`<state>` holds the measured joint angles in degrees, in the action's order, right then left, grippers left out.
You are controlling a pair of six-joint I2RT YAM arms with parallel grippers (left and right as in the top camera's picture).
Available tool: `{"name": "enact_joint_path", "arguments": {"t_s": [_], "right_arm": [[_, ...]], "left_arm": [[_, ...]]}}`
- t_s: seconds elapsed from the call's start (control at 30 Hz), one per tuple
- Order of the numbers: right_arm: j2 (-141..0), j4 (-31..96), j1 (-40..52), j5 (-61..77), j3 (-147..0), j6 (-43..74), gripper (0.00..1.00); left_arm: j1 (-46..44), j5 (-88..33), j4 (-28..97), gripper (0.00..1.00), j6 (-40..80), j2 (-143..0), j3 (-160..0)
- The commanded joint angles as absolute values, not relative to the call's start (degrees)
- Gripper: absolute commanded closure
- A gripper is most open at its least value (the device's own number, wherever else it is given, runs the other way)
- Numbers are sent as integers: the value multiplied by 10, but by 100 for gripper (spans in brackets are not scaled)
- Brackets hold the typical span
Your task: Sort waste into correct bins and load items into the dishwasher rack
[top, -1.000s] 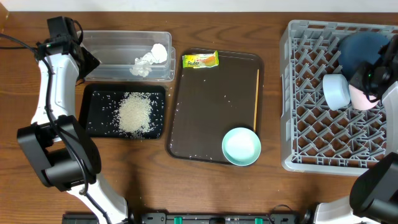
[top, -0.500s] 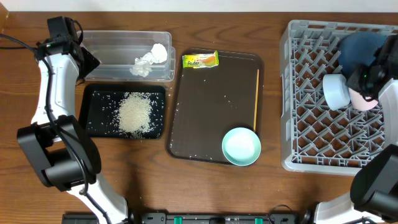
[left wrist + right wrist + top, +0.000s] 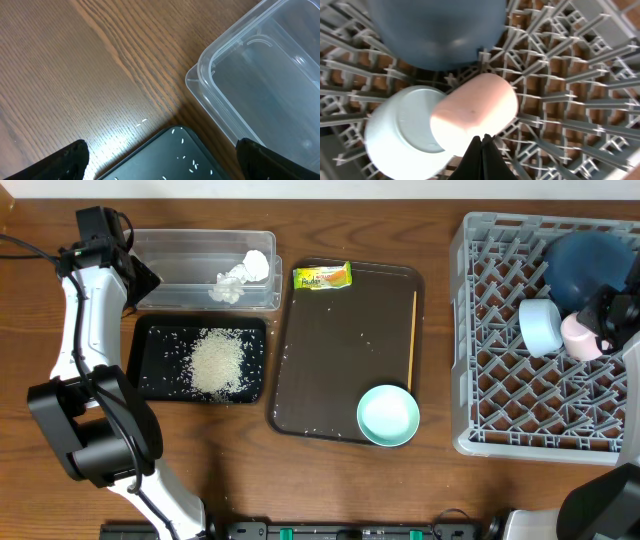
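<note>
The grey dishwasher rack (image 3: 500, 395) holds the dark blue plate (image 3: 585, 260), a pale blue bowl (image 3: 541, 326) and the pink-and-white cup (image 3: 580, 338). My right gripper (image 3: 612, 315) is shut and empty just right of the cup. In the right wrist view its tips (image 3: 481, 150) sit just short of the cup (image 3: 475, 112), beside the bowl (image 3: 402, 135) and the plate (image 3: 437, 32). My left gripper (image 3: 140, 280) is open over the corner of the black tray (image 3: 175, 157) by the clear tub (image 3: 260, 75). Rice (image 3: 217, 363) lies in the black tray. The tissue (image 3: 240, 278) lies in the tub.
The brown serving tray (image 3: 340, 360) carries the snack wrapper (image 3: 322, 276), the orange stick (image 3: 413, 340) along its right side and a second pale blue bowl (image 3: 388, 415) at its front right corner. A few loose grains are scattered on it.
My right gripper has drawn back to the right, off the cup, which now lies uncovered in the rack next to the bowl. The left arm has not moved.
</note>
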<state>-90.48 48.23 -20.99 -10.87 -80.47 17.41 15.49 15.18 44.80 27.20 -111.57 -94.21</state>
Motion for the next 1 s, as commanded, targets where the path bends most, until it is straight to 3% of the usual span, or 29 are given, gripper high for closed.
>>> {"name": "enact_joint_path", "arguments": {"t_s": [0.0,0.1,0.47,0.97], "right_arm": [[-903,467,-209,-27,-802,150,99],[-908,454,-209,25,-802,130,99],[-973,474,-209,20,-801,134,99],[-973,511,-209,-199,-802,214,99]], "left_arm": [[156,155,449,4,277,-1121,-942],[156,155,449,4,277,-1121,-942],[156,155,449,4,277,-1121,-942],[156,155,449,4,278,-1121,-942]]}}
